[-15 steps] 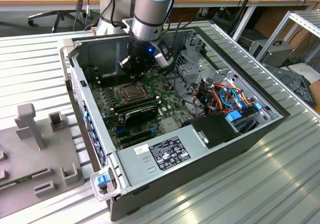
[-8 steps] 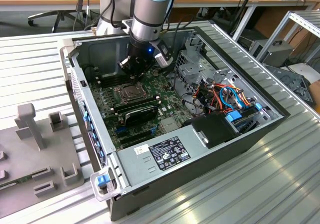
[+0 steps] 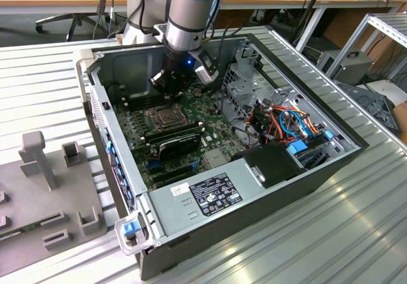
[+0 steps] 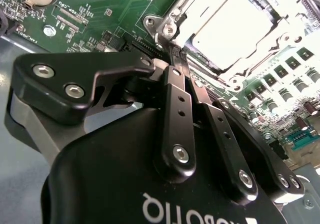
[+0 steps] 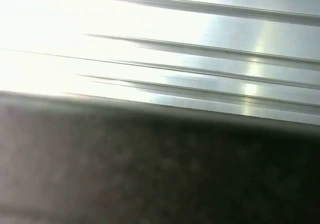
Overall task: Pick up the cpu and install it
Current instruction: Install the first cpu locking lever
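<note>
Green motherboard under closed fingers, cpu seated

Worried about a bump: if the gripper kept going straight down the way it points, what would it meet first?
Probably the metal frame at the socket's edge beside the cpu; the gripper points there, though depth is unclear.

Exterior view: even, bright room light, sharp; case interior shadowed. Second wrist view: cpu blown out by glare; gripper body near the lens slightly soft. First wrist view: motion-blurred, overexposed streaks above a dark, unfocused band.
</note>
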Controlling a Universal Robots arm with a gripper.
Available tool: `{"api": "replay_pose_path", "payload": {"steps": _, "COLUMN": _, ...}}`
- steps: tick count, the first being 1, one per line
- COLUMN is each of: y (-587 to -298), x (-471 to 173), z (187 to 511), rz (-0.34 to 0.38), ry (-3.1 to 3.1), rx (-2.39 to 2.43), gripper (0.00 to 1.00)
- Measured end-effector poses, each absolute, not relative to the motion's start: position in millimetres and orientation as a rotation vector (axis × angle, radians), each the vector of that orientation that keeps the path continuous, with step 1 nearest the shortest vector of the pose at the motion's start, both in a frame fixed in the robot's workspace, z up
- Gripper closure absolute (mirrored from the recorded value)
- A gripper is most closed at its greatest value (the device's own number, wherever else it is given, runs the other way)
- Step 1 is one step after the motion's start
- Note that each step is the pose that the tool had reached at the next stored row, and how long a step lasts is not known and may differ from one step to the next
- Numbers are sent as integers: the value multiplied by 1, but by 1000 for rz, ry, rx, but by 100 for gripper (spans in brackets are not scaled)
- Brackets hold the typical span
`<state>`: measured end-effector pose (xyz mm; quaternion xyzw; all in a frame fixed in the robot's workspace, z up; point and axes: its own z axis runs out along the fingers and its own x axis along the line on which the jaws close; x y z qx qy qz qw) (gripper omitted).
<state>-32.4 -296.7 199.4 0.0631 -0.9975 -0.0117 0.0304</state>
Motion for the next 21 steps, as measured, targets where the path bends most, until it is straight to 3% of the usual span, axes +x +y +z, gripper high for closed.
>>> {"api": "replay_pose_path", "payload": {"steps": 21, "y": -302, "x": -30, "z": 212, "rz": -48, "ry": -3079, "rx": 195, "gripper": 89}}
